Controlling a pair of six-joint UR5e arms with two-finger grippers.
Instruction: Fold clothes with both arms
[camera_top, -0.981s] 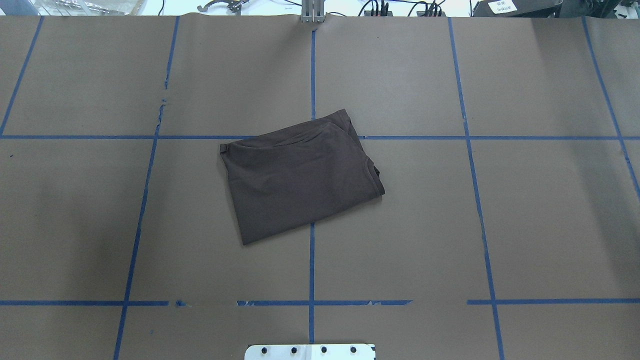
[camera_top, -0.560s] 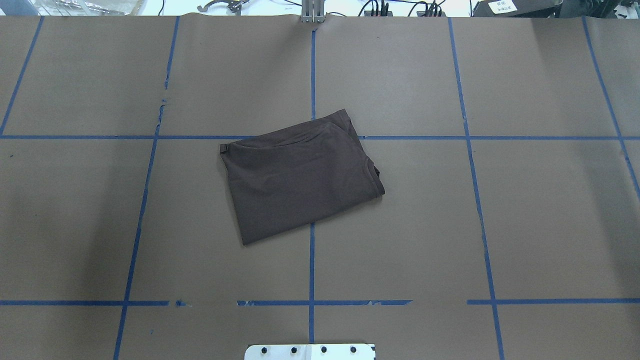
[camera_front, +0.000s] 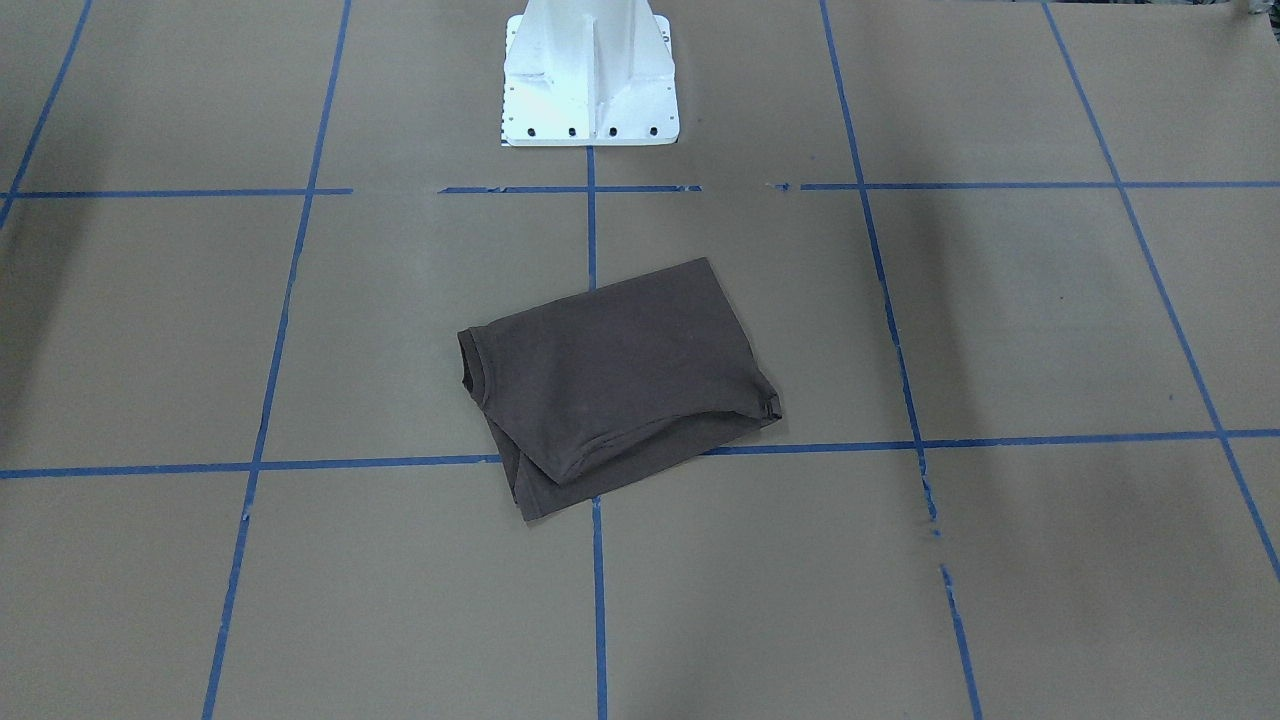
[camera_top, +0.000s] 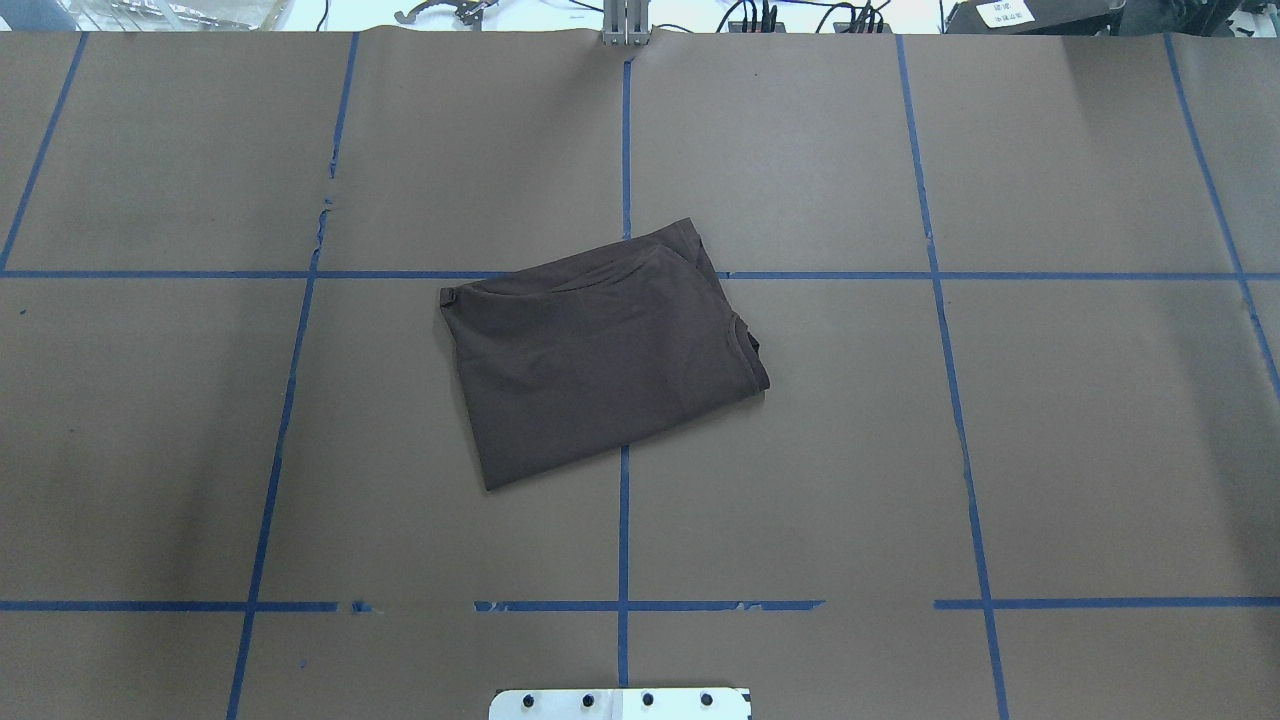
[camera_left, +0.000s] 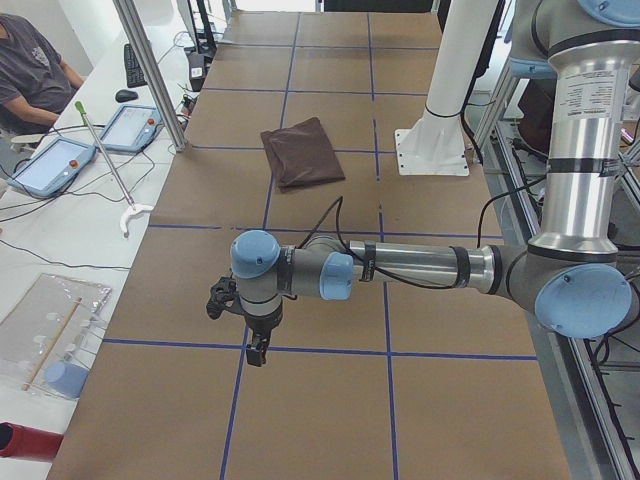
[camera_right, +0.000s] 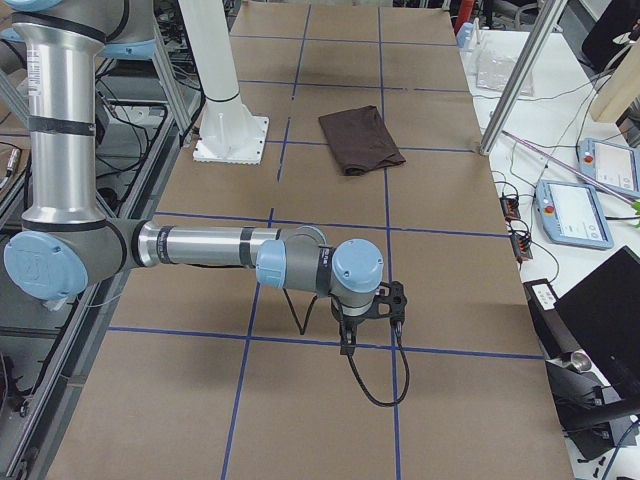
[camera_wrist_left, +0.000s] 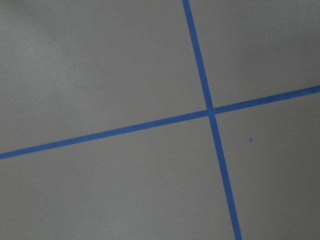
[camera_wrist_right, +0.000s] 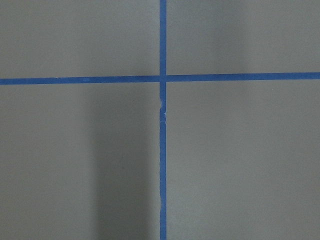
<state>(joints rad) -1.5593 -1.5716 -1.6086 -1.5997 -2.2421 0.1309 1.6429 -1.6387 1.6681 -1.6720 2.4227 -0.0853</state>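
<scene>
Overhead exterior: folded T-shirt (camera_top: 600, 355) on table (camera_top: 1050, 450)

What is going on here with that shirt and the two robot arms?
Nothing is handling the T-shirt at this moment. It lies folded into a compact rectangle near the middle of the table. The left arm and the right arm reach out over bare table at opposite ends, well away from it. The left gripper and the right gripper touch no cloth.
</scene>
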